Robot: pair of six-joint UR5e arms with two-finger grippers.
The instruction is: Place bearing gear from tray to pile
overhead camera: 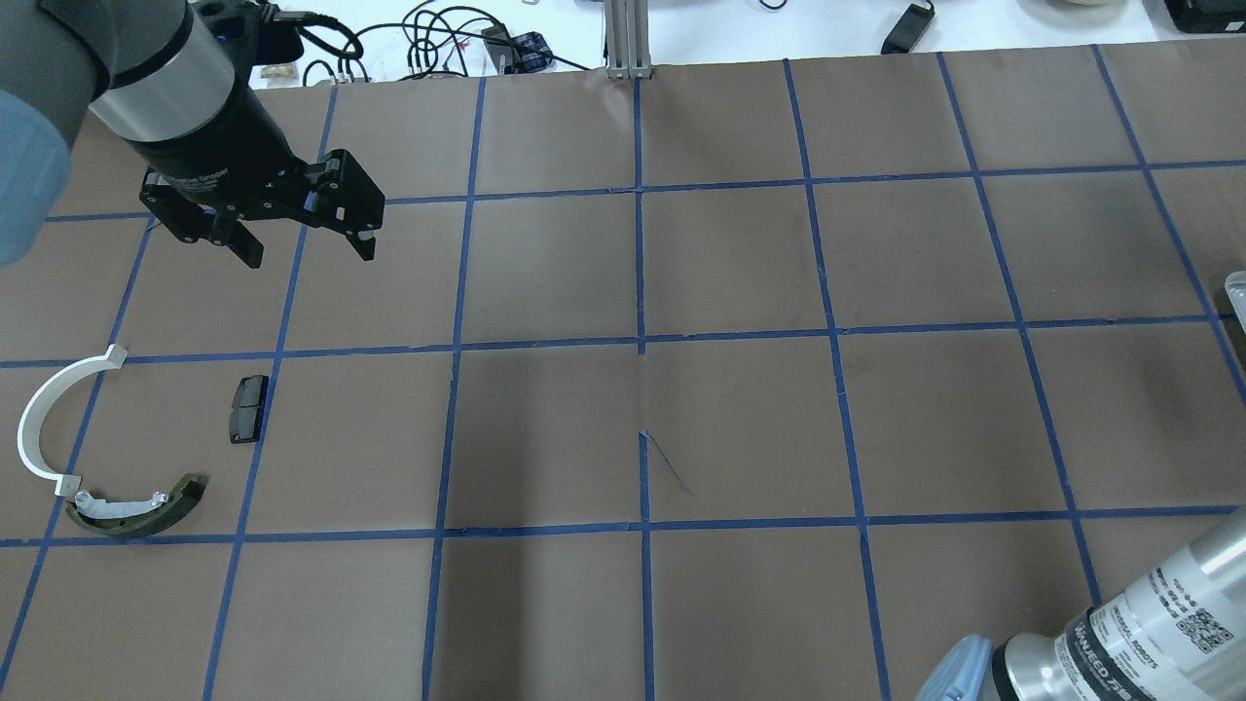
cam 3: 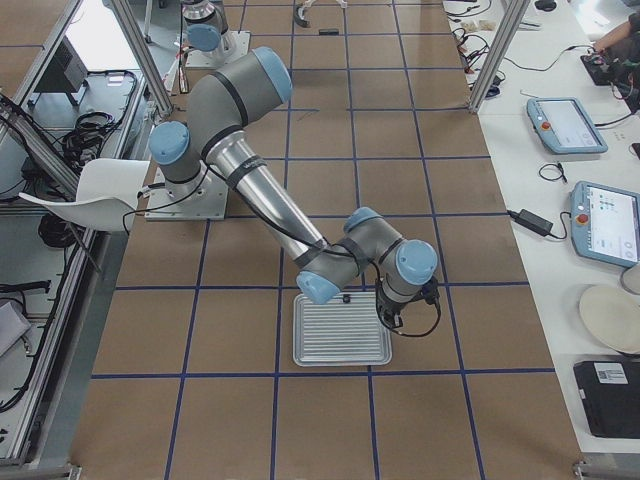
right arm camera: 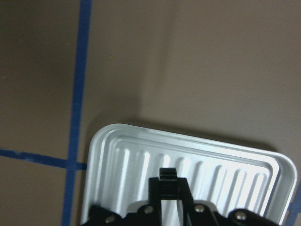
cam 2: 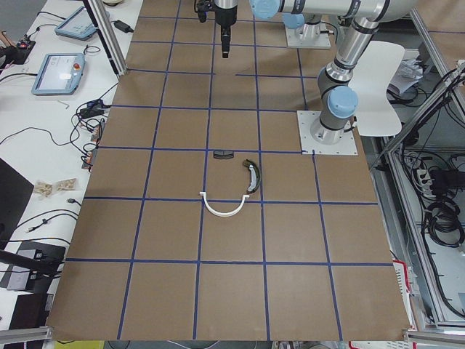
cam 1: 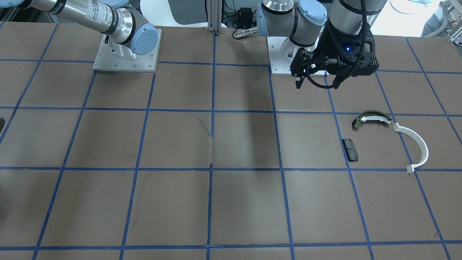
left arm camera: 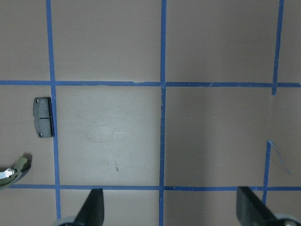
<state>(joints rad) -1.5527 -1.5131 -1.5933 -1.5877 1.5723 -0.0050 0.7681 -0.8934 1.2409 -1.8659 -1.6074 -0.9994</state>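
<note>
The right gripper (right arm camera: pixel 168 190) hangs over the near-right edge of the ribbed metal tray (right arm camera: pixel 109 141), its fingers drawn together. A small dark notched piece is pinched at their tips, which I take to be the bearing gear (right arm camera: pixel 168 173), though it is too small to be certain. The side view from the right shows this arm folded low over the tray (cam 3: pixel 340 352) at the right end of the table.

The pile lies well apart from it, at the far left end. It consists of a white half-ring strip (overhead camera: pixel 37 421), an olive-and-white curved shoe (overhead camera: pixel 146 508) touching the strip's lower end, and a flat black pad (overhead camera: pixel 247 409) a little to their right. The left gripper (overhead camera: pixel 310 255) hangs above the table just beyond the pad, with its fingers spread wide and nothing between them.

To do the step well, the clamp should stay firm and the lift should go straight up until the piece clears the tray's raised rim. A sideways drag could catch the lip or twist a small round part out of the pads. The carry runs the length of the table — probably a stretch for this arm, so a hand-over to the open left gripper may be needed, done slowly and squarely. The release should come low, in the bare patch between pad and shoe, so the gear does not roll or knock the strip.
</note>
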